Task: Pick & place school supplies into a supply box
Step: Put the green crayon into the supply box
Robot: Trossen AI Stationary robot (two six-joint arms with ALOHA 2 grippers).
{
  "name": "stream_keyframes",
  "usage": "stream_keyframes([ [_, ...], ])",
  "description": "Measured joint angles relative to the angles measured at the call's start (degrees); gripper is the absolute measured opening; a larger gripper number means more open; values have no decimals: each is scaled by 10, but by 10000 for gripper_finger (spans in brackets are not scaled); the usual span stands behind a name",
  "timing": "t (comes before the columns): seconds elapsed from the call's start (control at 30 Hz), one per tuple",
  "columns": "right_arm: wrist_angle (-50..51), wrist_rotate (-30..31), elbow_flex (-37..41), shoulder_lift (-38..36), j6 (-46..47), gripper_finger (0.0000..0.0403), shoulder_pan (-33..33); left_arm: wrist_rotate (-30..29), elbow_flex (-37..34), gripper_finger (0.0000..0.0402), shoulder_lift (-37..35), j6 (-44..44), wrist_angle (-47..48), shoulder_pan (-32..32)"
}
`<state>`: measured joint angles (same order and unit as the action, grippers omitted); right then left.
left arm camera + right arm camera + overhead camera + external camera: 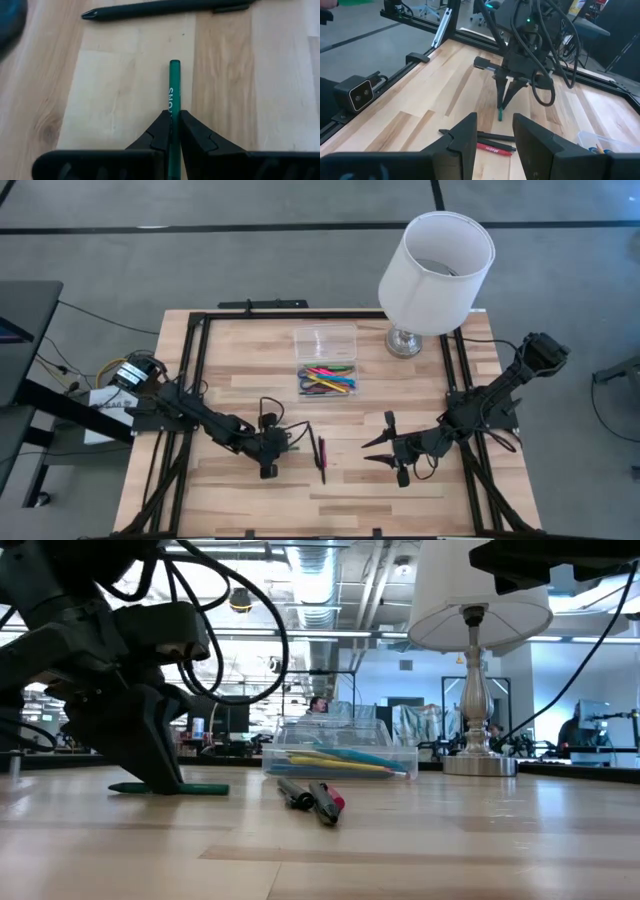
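Observation:
My left gripper (173,120) is shut on a green pen (174,85) at the left middle of the table (250,500), low over the wood. To its right, two black pens (310,438) and a pink-red marker (321,452) lie flat on the table side by side. The clear supply box (327,380) at the far middle has coloured pens lying in it. An empty clear part (326,340) stands just beyond the box. My right gripper (495,135) hovers open to the right of the three loose pens, holding nothing. My left gripper pinches the green pen's shaft (173,106), next to its white lettering, between its two fingers. The fingers (160,765) slant down from above on the table's left side. The pen (170,788) runs out ahead of them, about level at the table top.
A lamp with a white shade (437,270) stands on its metal foot (405,342) at the far right, beside the box. Black frame rails (195,370) run along the table's left, right and far edges. A black rail runs along the near edge.

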<state>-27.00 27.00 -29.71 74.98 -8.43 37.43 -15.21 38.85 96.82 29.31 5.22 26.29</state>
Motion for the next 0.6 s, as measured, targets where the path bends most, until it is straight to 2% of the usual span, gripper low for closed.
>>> stream_keyframes([
  [0.23, 0, 1, 0, 0, 1, 121, 0, -12, 2, 19, -2, 18, 22, 6],
  [0.4, 0, 1, 0, 0, 0, 121, 0, -34, 32, 18, 2, -13, 77, 12],
  [0.6, 0, 1, 0, 0, 0, 121, 0, -76, 48, 17, 3, -48, 97, 31],
])
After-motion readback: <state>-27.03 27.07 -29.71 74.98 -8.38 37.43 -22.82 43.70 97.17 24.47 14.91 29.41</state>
